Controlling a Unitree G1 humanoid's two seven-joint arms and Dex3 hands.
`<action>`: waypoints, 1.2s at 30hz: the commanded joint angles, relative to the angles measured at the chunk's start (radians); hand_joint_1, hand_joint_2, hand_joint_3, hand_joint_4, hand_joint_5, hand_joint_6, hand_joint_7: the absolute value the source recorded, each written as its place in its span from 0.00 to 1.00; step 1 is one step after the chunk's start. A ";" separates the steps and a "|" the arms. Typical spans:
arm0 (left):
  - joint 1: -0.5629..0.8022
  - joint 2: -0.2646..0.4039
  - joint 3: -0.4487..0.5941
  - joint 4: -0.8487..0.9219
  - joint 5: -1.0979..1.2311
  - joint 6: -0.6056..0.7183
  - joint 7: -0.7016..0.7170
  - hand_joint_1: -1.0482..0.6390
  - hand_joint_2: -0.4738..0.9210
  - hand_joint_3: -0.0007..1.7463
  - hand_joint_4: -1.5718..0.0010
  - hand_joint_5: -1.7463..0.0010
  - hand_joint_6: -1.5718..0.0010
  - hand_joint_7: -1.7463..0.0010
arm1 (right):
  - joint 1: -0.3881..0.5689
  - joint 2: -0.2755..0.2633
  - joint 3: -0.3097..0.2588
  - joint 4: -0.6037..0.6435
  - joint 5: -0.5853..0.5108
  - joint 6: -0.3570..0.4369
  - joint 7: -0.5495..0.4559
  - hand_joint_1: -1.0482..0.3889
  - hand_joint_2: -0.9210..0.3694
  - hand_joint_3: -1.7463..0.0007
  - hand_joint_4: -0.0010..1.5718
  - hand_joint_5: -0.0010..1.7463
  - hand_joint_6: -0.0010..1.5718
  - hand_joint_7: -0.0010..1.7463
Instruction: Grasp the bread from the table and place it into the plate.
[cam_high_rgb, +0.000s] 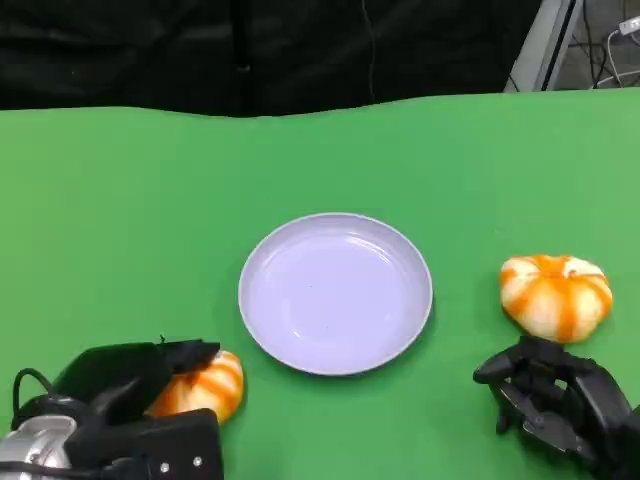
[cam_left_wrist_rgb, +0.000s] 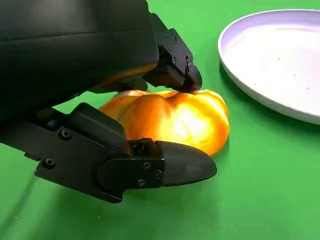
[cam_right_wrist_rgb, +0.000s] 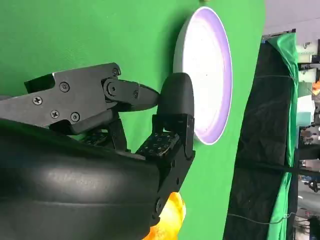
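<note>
Nearest, the left hand (cam_high_rgb: 120, 385) is open around a bread (cam_left_wrist_rgb: 170, 117) on the green table (cam_high_rgb: 120, 200), fingers above and below it, seemingly readying a lift. The right hand (cam_high_rgb: 560, 395) hangs closed, holding nothing, just before a second bread (cam_high_rgb: 556, 293). Between them, farther off, the plate (cam_high_rgb: 336, 293) waits bare.

Glossy bread (cam_left_wrist_rgb: 175, 117), smooth plate (cam_high_rgb: 335, 293), matt green cloth table (cam_high_rgb: 120, 220).

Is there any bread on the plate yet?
No, the plate is empty. One bread sits on the table at the left hand, the other bread by the right hand.
</note>
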 joint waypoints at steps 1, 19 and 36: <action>0.009 0.019 -0.007 -0.001 -0.019 -0.013 -0.012 0.20 1.00 0.27 0.64 0.99 0.66 0.99 | 0.014 -0.012 -0.001 0.004 -0.005 0.012 -0.006 0.53 0.00 0.75 0.42 1.00 0.48 0.61; 0.013 0.027 -0.014 -0.015 -0.018 0.003 -0.017 0.44 1.00 0.04 0.55 0.99 0.56 0.98 | 0.016 -0.015 0.006 -0.002 -0.008 0.010 -0.013 0.53 0.00 0.75 0.42 1.00 0.48 0.61; 0.002 0.025 -0.043 0.014 0.020 0.032 0.027 0.54 1.00 0.11 0.61 0.04 0.45 0.47 | 0.016 -0.013 0.005 -0.005 -0.001 0.013 -0.009 0.53 0.00 0.75 0.42 0.99 0.48 0.60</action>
